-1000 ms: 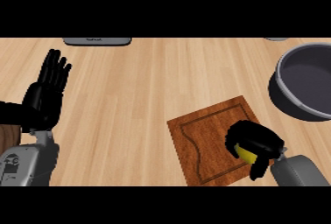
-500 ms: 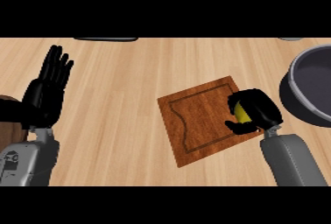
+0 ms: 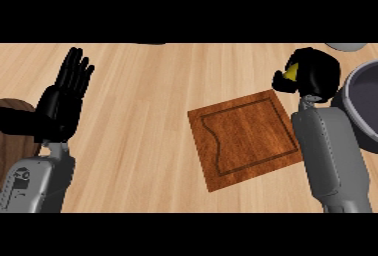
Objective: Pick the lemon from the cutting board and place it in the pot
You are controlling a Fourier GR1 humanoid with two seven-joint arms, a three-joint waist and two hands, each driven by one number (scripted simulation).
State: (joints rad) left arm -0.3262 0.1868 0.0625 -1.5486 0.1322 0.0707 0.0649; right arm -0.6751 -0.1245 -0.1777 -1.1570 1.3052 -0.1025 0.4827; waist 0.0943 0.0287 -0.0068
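Right fingers: curled round the lemon [image 3: 293,71], pinching it; only a yellow sliver shows between them.
Right hand [image 3: 314,72]: upper right of the frame, above the cutting board's far corner, just left of the pot.
Lemon: off the board, in the hand, not in the pot.
Pot [image 3: 363,102]: grey rim at the right edge, partly hidden by the right forearm.
Cutting board [image 3: 244,137]: tilted, centre right, bare on the wooden counter [image 3: 148,125].
Left fingers: straight, pressed together, pointing to the top of the frame.
Left hand [image 3: 63,102]: resting at the left, holding nothing.
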